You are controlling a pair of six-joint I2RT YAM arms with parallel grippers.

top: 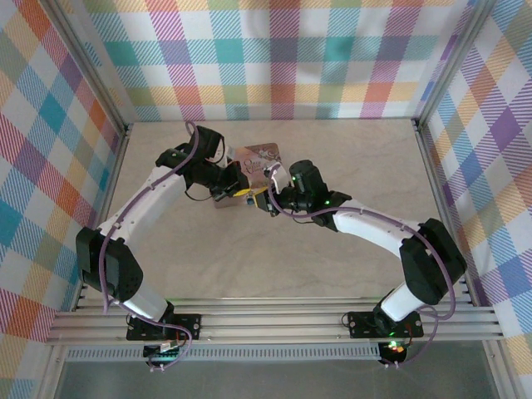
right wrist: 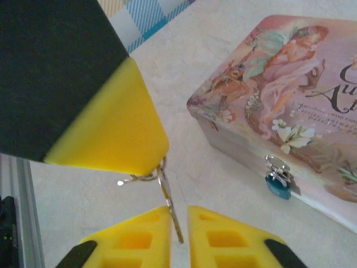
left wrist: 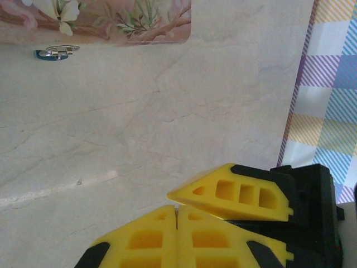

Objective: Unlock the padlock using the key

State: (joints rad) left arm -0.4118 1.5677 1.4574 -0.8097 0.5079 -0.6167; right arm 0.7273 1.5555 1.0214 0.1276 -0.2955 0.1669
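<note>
The small blue padlock hangs by its pale shackle from the hasp on the front of the pink picture box; it also appears at the box's edge as padlock. My left gripper is shut on the key, pinching it at its wire ring. The thin key points down into the narrow gap of my right gripper, which is open, the key resting against its left pad. Both grippers meet just in front of the box, left gripper and right gripper. The padlock lies a short way right of the key.
The pink box sits at the middle back of the pale marbled tabletop. Plaid walls close in the back and sides, with a metal rail along the table edge.
</note>
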